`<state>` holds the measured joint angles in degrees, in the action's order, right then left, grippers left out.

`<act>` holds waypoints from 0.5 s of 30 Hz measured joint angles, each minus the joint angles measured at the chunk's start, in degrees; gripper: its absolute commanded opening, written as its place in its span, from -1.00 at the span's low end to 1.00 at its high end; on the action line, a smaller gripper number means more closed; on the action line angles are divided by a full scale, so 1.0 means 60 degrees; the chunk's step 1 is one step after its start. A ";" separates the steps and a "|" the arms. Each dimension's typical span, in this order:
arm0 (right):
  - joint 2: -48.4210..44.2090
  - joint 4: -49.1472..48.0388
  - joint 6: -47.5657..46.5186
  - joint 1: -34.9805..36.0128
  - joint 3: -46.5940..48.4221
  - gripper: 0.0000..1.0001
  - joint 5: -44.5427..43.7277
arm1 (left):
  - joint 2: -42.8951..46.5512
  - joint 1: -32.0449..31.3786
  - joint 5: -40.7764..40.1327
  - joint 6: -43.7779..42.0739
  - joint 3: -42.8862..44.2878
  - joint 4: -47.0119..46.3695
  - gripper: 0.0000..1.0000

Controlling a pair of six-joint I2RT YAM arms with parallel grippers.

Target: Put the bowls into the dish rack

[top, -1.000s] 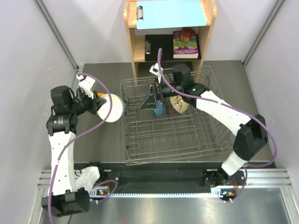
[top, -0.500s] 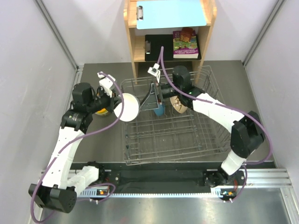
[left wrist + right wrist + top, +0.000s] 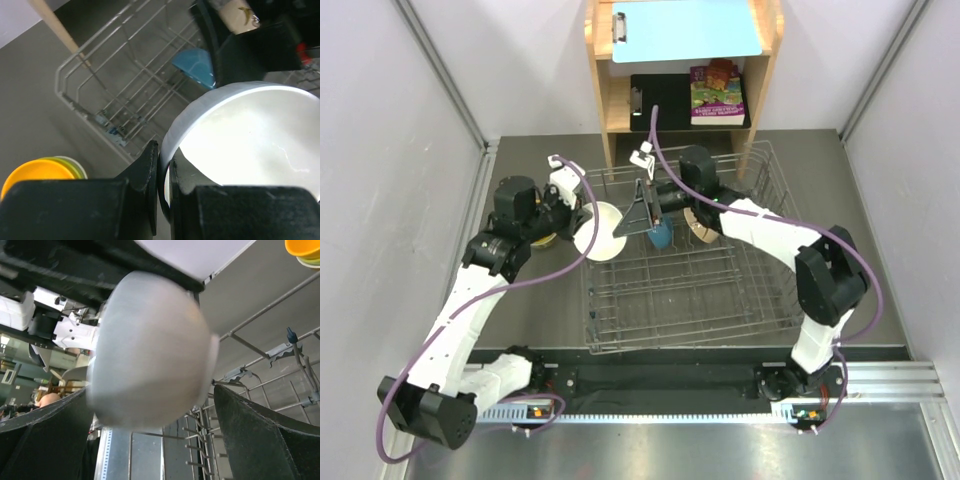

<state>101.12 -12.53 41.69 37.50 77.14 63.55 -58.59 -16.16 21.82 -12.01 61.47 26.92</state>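
My left gripper (image 3: 582, 222) is shut on the rim of the white bowl (image 3: 600, 233) and holds it on edge over the left side of the dish rack (image 3: 690, 338). The left wrist view shows the fingers (image 3: 150, 165) pinching that rim (image 3: 172, 142). My right gripper (image 3: 650, 212) is open over the rack's back, facing the white bowl, which fills the space before its fingers (image 3: 260, 430) in the right wrist view (image 3: 150, 350). A blue bowl (image 3: 661, 237) and a beige speckled bowl (image 3: 702, 226) stand in the rack. An orange bowl (image 3: 35, 172) sits stacked on a lime green one (image 3: 75, 164) left of the rack.
A wooden shelf unit (image 3: 605, 110) stands behind the rack, with a blue clipboard (image 3: 685, 30) on top and books inside. Grey walls close in both sides. Rows of rack prongs (image 3: 200, 440) rise under the right gripper.
My left arm has swung right, carrying the white bowl from beside the rack to over its left edge. My right gripper has shifted slightly left toward the bowl.
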 measured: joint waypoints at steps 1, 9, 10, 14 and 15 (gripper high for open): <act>0.0127 -0.0004 0.0022 0.0040 0.0051 0.99 0.0000 | -0.0018 -0.0080 0.0047 0.0018 0.0000 -0.0029 -1.00; 0.0747 -0.0055 0.0098 0.0299 0.0605 0.99 0.0193 | -0.0033 -0.0189 0.0226 0.0025 0.0000 0.0018 -1.00; 0.0750 -0.0058 0.0098 0.0313 0.0608 0.97 0.0200 | -0.0033 -0.0193 0.0251 0.0029 0.0000 0.0018 -1.00; 0.0750 -0.0087 0.0149 0.0339 0.0612 0.67 0.0248 | -0.0033 -0.0197 0.0277 0.0018 0.0000 0.0015 -1.00; 0.0750 -0.0146 0.0189 0.0350 0.0612 0.60 0.0288 | -0.0033 -0.0197 0.0270 0.0015 -0.0004 0.0011 -1.00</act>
<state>105.62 -13.41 42.83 39.59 80.82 65.28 -58.78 -17.34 23.44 -11.92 61.45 26.98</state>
